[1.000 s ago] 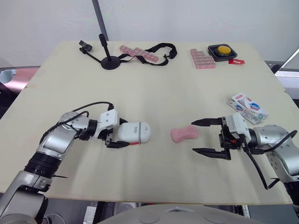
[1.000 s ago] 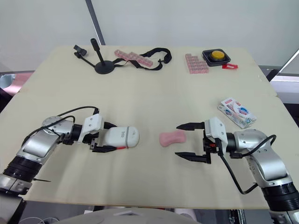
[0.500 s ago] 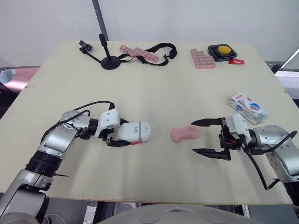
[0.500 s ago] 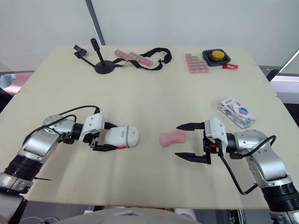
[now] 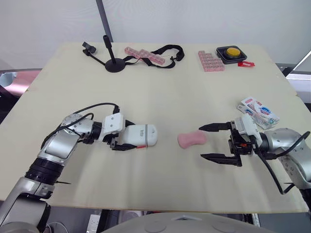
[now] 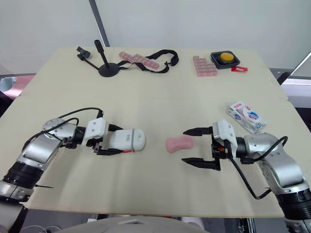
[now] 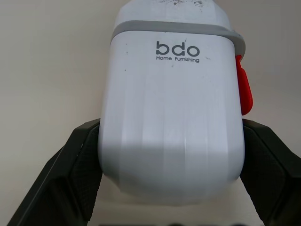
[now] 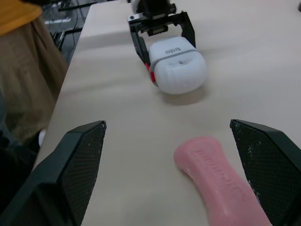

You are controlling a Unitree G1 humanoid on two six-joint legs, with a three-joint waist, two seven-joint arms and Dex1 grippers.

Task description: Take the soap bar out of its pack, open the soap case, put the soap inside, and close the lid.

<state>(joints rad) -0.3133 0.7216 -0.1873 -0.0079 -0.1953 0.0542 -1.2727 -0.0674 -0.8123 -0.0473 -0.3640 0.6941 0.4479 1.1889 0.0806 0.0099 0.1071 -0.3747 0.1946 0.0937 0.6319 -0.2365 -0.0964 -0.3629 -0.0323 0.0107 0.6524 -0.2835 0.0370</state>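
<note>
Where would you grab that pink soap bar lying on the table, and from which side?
Probably its pinched waist, squeezing the two long sides. The soap bar lies flat, long axis pointing at the open right gripper, so come in from the robot's right.

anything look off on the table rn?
Nothing spilled or damaged. The pink soap bar lies bare on the table, one end below the open right gripper, not gripped. The soap case lies on its side, lid closed, clamped in the left gripper. The soap pack sits by the table's right edge.
</note>
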